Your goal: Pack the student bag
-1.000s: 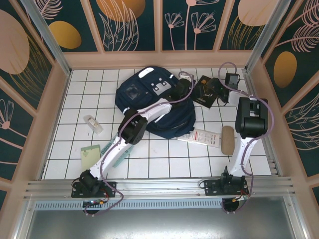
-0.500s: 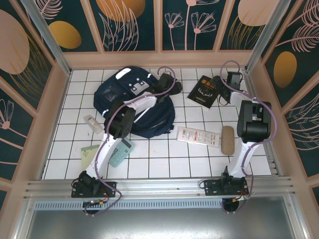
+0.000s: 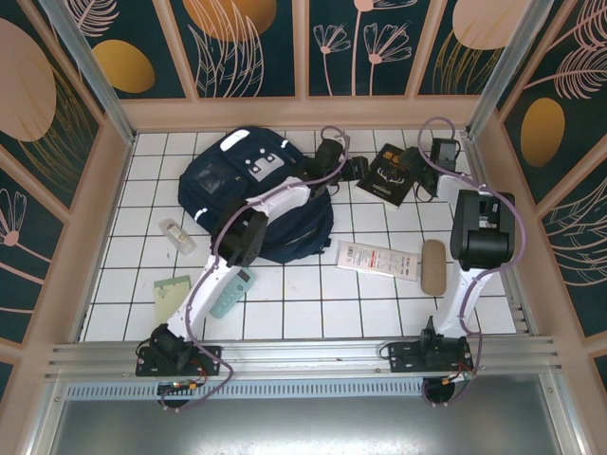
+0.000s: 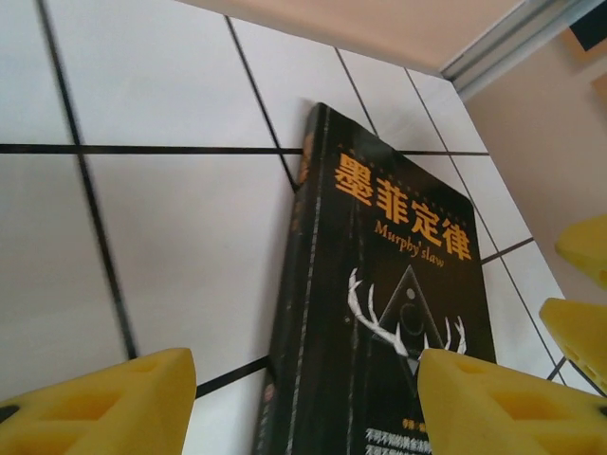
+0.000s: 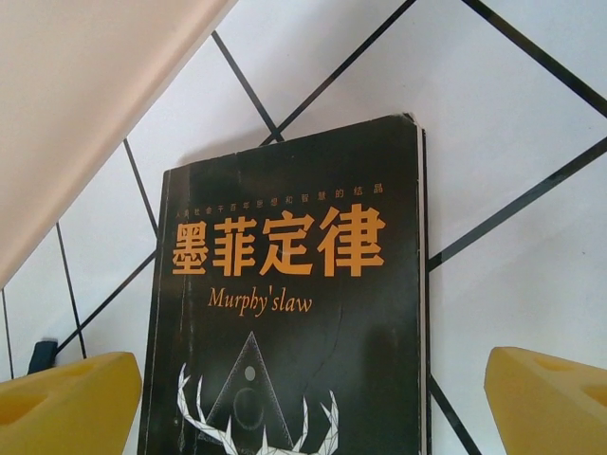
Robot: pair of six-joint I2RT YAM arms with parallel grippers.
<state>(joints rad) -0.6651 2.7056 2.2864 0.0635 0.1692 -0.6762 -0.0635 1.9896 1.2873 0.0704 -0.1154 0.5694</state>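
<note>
The student bag (image 3: 237, 190), a navy backpack with grey-white patches, lies flat at the back left of the tiled floor. To its right lies a black book (image 3: 389, 175) with orange lettering and a white antler drawing. My left gripper (image 3: 360, 169) hovers at the book's left edge, open; in the left wrist view the book's (image 4: 379, 313) spine lies between the fingers of the left gripper (image 4: 303, 408). My right gripper (image 3: 420, 180) is at the book's right side, open, with the book (image 5: 294, 303) spread below the right gripper (image 5: 308, 408).
A white and red flat box (image 3: 377, 259) and a tan oblong pouch (image 3: 433, 267) lie at the right. A teal calculator (image 3: 228, 294), a green notepad (image 3: 171, 289) and a small clear item (image 3: 177, 237) lie at the left. The back wall runs close behind the book.
The bag slid left with my left gripper on it, then stayed put. My left gripper has come away from the bag and moved right to the book, its jaws a little narrower.
</note>
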